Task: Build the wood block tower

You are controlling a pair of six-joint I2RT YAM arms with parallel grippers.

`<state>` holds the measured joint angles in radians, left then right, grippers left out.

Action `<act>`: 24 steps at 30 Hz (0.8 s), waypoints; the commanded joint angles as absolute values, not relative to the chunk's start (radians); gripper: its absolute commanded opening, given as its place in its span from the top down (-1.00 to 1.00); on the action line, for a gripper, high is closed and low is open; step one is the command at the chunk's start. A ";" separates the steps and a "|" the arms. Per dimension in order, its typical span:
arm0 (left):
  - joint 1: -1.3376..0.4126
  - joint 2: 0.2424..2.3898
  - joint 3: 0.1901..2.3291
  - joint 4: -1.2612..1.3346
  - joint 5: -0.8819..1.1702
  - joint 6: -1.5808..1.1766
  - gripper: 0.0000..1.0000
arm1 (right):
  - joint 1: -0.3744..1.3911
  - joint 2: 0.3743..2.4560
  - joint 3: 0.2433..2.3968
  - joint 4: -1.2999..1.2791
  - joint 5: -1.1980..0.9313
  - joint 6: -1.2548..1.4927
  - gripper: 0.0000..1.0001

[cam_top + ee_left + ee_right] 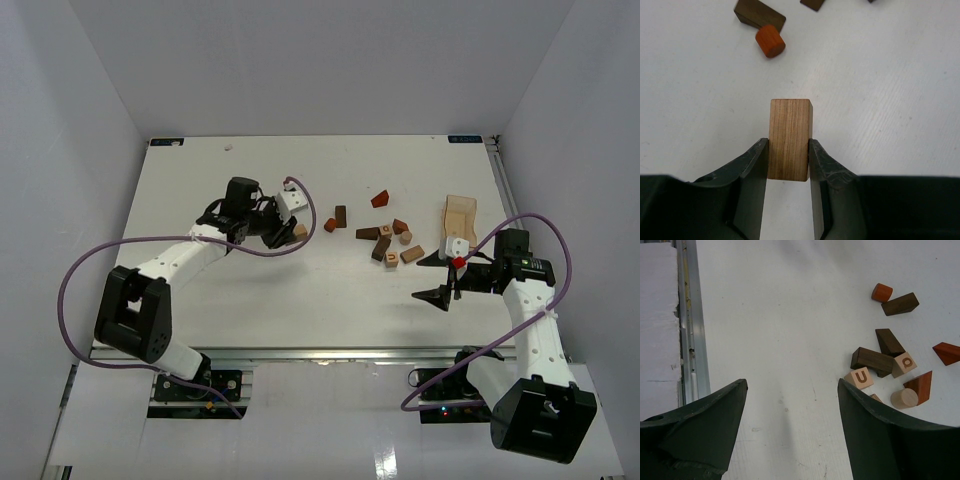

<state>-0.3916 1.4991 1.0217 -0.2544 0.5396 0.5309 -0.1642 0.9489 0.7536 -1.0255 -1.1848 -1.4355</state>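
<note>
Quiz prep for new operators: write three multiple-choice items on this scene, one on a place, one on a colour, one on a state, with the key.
1. The slab lies nearest:
A the left gripper
B the right gripper
C both equally

2. The block in the left gripper is:
A tan
B dark brown
C orange-red

3. The right gripper is:
A open, empty
B shut, empty
C shut on the slab

Key:
1 B, in the top view the slab sits close by the right gripper, far from the left.
2 A, the left wrist view shows tan wood grain.
3 A, its jaws stand wide apart with nothing between them.
</note>
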 commanded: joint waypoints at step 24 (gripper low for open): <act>-0.233 1.878 1.221 -0.354 0.835 1.118 0.93 | -0.172 0.943 0.747 -1.003 -1.206 -1.420 -0.61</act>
<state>-0.2516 1.8719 1.1881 -0.3378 0.7721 1.0122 -0.1688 0.9489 0.7494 -1.0130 -1.1843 -1.4212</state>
